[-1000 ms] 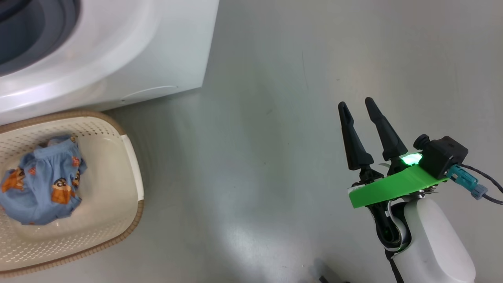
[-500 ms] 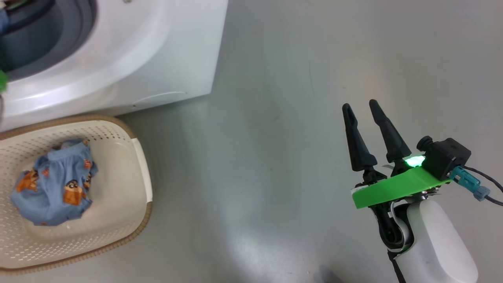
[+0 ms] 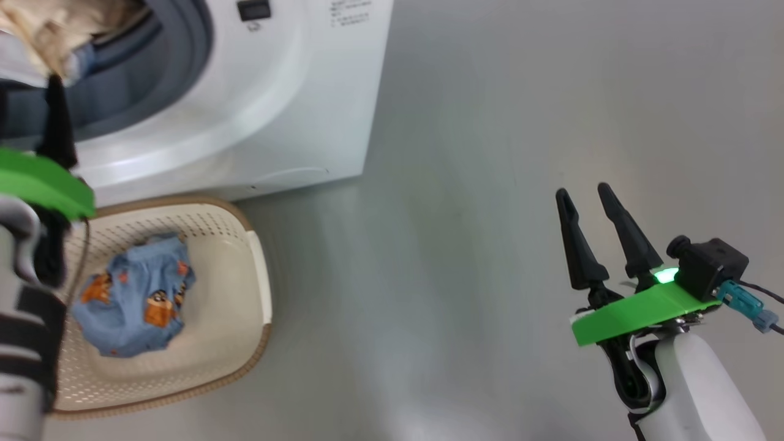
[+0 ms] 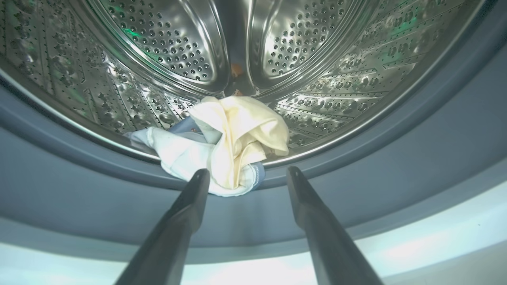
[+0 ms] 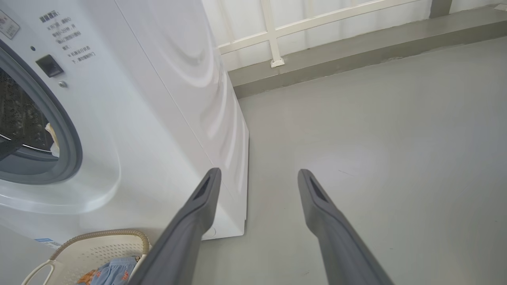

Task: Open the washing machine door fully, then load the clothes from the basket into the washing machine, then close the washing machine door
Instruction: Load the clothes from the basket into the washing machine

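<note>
Found left gripper [image 4: 247, 173] at the mouth of the washing machine [image 3: 294, 110], jaws spread and pinching nothing. Noted cream-and-white garment [image 4: 237, 134] lying on the front lip of the steel drum [image 4: 174, 39], its lower edge draped over the grey gasket [image 4: 396, 158] between the two fingertips. Could not tell whether cloth and fingers touched.

Recorded right gripper [image 3: 583, 190] over bare floor [image 3: 459, 275], well apart from the machine, jaws spread and empty.

Located blue printed garment [image 3: 135, 300] bunched in the basket [image 3: 257, 263], which stood on the floor just beside the machine's front.

Judged the loading step in hand: more than one piece inside but sitting shallow, one yet to go, mouth open.

Judged the next move to call for drawing the left arm clear, lowering it into the basket and closing on the blue bunch. Flagged cloth left across the gasket as likely to foul the door at closing.
</note>
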Available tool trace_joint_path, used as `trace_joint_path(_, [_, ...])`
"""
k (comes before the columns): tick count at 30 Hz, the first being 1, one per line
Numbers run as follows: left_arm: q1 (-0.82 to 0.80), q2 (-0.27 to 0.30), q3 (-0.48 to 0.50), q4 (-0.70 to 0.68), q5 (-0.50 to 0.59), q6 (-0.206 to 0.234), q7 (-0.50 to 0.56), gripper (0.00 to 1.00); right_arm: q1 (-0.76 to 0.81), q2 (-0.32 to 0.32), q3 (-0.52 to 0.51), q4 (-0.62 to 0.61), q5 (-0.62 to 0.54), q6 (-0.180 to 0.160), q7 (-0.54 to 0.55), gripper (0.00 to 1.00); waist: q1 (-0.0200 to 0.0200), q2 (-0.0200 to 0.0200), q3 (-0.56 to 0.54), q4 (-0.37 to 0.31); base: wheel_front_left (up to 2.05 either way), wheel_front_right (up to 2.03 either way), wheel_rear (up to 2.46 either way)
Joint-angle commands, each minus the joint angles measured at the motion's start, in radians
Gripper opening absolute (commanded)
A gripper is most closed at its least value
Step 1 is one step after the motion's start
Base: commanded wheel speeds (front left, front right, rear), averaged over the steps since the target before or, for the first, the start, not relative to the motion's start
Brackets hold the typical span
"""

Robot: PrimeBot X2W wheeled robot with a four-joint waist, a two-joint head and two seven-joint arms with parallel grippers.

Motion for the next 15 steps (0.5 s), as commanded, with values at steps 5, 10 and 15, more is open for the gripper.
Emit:
trace_joint_path(5, [0.141, 0.000, 0.109, -0.112, 0.052, -0.002, -0.006, 1.00, 0.053, -0.034, 0.014, -0.007, -0.004, 0.002, -0.007, 1.00, 0.0000, 0.0000, -0.092, 0.049, 0.00, 0.00, 0.00])
trace_joint_path(10, [0.278, -0.044, 0.172, -0.202, 0.104, -0.002, -0.006, 1.00, 0.087, -0.064, 0.010, 0.002, 0.003, 0.002, -0.007, 1.00, 0.0000, 0.0000, -0.156, 0.075, 0.00, 0.00, 0.00])
trace_joint_path(15, [0.404, -0.079, 0.208, -0.274, 0.146, -0.002, -0.006, 1.00, 0.129, -0.091, 0.005, 0.009, 0.011, 0.002, -0.007, 1.00, 0.0000, 0.0000, -0.219, 0.099, 0.00, 0.00, 0.00])
